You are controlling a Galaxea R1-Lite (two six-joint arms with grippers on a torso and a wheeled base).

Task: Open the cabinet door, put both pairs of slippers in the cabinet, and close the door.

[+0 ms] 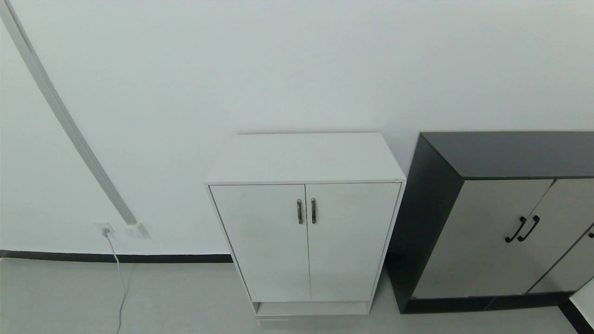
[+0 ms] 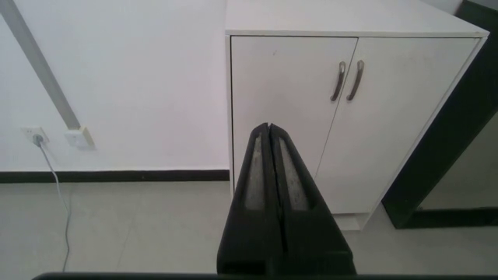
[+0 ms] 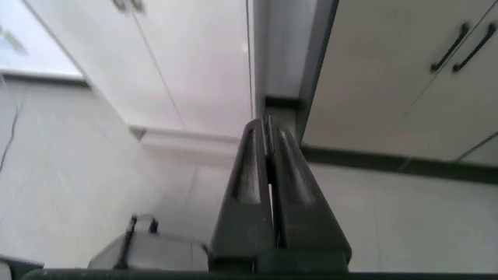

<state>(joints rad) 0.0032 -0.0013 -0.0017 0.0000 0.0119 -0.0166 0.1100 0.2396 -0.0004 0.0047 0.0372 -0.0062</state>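
White wall (image 1: 297, 65) at the back, pale grey floor (image 1: 69, 297) below, and the white cabinet (image 1: 304, 241) stands dead centre against that wall. It's upright, taller than wide, with its front facing the robot. Both doors are closed flush, and the two handles (image 1: 300, 211) run vertically side by side at the middle seam. Just to its right sits a dark cabinet (image 1: 427, 208), also closed. Over on the left, a wall socket (image 1: 106, 229) has a cable (image 1: 121, 283) trailing down to the floor. The left gripper (image 2: 269, 132) hangs in front of the white cabinet, fingers pressed together, holding nothing. The right gripper (image 3: 268, 124) is low over the floor near the gap between the cabinets, likewise closed and empty.
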